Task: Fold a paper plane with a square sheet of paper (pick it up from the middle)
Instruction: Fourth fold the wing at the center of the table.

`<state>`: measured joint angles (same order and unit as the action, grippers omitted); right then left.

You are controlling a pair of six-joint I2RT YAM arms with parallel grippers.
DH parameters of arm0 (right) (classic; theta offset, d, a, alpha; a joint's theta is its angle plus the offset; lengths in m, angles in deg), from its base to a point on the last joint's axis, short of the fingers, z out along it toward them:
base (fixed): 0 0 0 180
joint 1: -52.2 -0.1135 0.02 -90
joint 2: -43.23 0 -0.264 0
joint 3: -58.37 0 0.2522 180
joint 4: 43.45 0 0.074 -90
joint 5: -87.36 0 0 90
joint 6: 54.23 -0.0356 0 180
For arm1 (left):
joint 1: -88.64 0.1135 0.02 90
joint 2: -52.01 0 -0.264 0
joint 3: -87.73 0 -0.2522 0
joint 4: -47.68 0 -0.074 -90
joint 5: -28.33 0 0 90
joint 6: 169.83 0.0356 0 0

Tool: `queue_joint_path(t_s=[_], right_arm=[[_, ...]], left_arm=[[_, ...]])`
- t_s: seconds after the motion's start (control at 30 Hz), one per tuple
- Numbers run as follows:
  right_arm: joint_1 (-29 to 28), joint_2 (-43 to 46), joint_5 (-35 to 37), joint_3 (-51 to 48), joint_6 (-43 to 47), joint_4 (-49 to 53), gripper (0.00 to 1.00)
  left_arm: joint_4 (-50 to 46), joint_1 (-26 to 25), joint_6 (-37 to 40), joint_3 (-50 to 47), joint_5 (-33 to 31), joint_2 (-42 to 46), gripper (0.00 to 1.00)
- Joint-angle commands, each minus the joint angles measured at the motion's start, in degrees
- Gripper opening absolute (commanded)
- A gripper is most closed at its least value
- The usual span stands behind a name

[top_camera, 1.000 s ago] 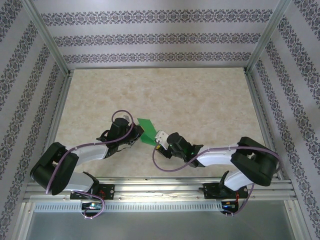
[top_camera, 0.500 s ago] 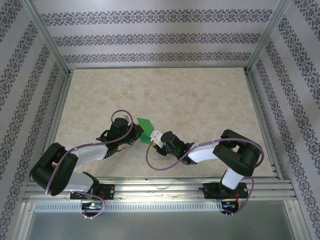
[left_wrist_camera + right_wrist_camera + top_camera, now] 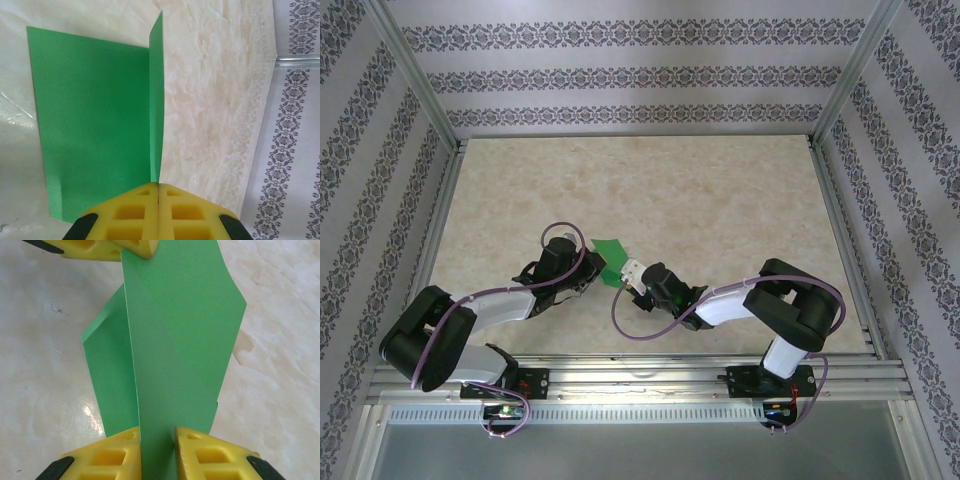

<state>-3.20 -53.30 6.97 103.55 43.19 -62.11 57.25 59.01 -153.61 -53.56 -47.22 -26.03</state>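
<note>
The square sheet of paper (image 3: 609, 258) is bright green and partly folded, lying between the two arms on the table. In the left wrist view the paper (image 3: 95, 125) has one broad panel lying flat and a flap standing upright along a crease. My left gripper (image 3: 158, 185) is shut on that upright flap's near end. In the right wrist view the paper (image 3: 175, 340) rises as a creased panel. My right gripper (image 3: 157, 432) is open with the panel running between its fingers. The left gripper's yellow fingertips (image 3: 135, 247) hold the far end. No finished dart shape is visible.
The beige marbled table (image 3: 700, 200) stretches behind the paper. Patterned walls and a metal frame (image 3: 835, 215) enclose it on three sides. A rail (image 3: 640, 375) with both arm bases runs along the near edge.
Over the last second my right arm has folded its elbow upward and slid its gripper left, closer onto the paper. The left arm and the paper have barely moved.
</note>
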Motion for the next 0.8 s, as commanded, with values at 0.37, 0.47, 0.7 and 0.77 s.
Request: queue_joint_path(t_s=[0.37, 0.47, 0.7, 0.77], right_arm=[[-0.50, 0.81, 0.06, -2.49, -3.15, -1.03, 0.16], [-0.37, 1.43, -0.51, -2.41, -3.60, -1.06, 0.11], [-0.06, 0.91, -1.78, -1.93, -4.73, -0.66, 0.13], [-0.06, 1.16, -1.76, -2.14, -5.22, -1.10, 0.15]], left_arm=[[-1.91, -0.54, -0.31, 0.15, -1.37, 1.66, 0.00], [-2.06, -0.56, -0.33, 0.10, -1.45, 1.76, 0.00], [-2.68, -0.55, -0.42, -0.16, -1.82, 1.97, 0.00], [-2.81, -0.53, -0.43, -0.08, -1.78, 2.01, 0.00]])
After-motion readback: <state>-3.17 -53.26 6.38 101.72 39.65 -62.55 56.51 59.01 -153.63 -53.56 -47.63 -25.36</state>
